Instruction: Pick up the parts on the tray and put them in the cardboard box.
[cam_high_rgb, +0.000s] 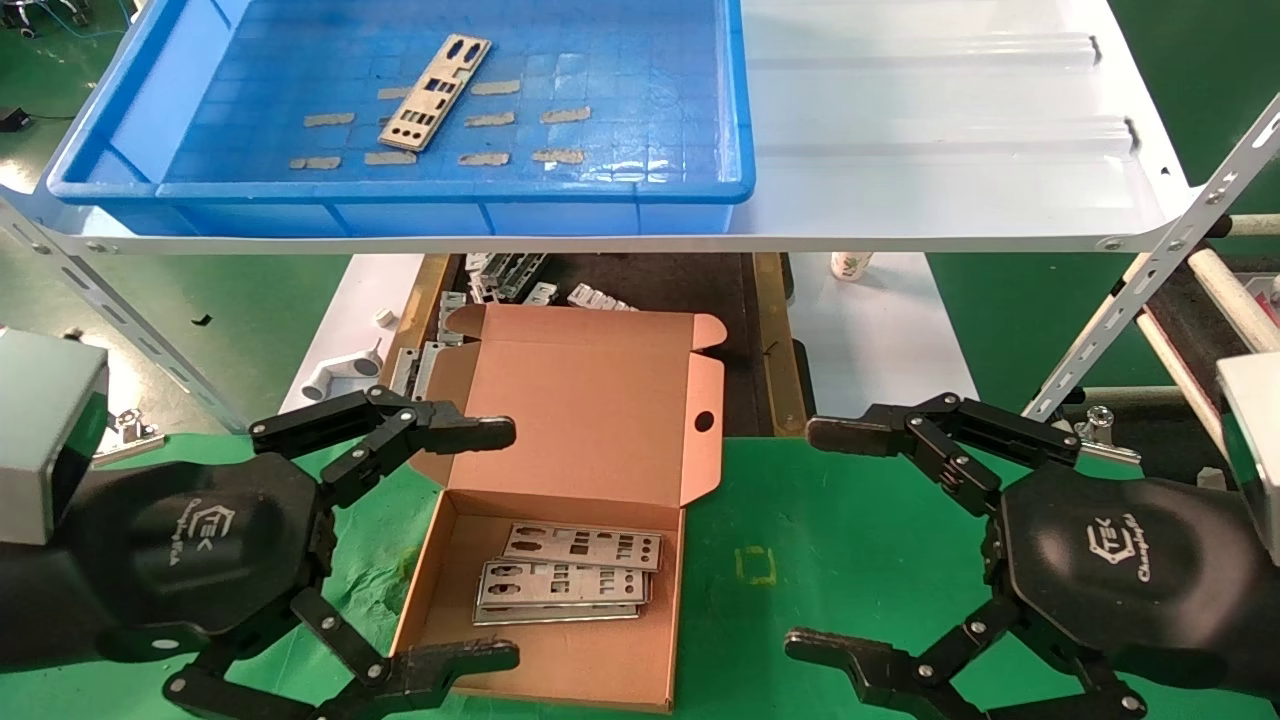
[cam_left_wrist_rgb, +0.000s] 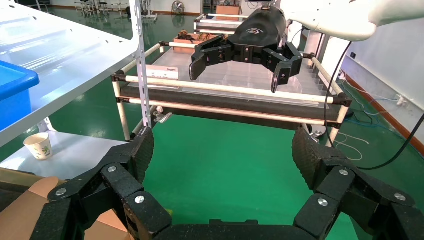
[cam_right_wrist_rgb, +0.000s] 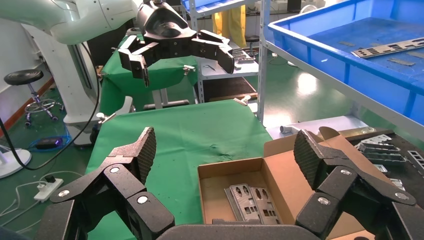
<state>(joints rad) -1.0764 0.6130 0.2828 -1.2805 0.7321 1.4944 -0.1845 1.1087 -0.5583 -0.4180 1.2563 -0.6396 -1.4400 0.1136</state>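
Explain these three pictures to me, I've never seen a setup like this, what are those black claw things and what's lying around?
The black claws are a two-armed robot's grippers. The wide picture comes from a camera on its head, looking down: the left gripper sits on the left, the right gripper on the right, both open and holding nothing, low over a green table.

The other two pictures come from cameras on each wrist. Each shows its own fingers up close and the other arm's gripper farther off.

Between the grippers lies an open cardboard box with a few thin punched metal parts stacked inside. Above, on a white shelf, stands a blue tray with one more metal part and short tan tape strips. A paper cup stands below the shelf.
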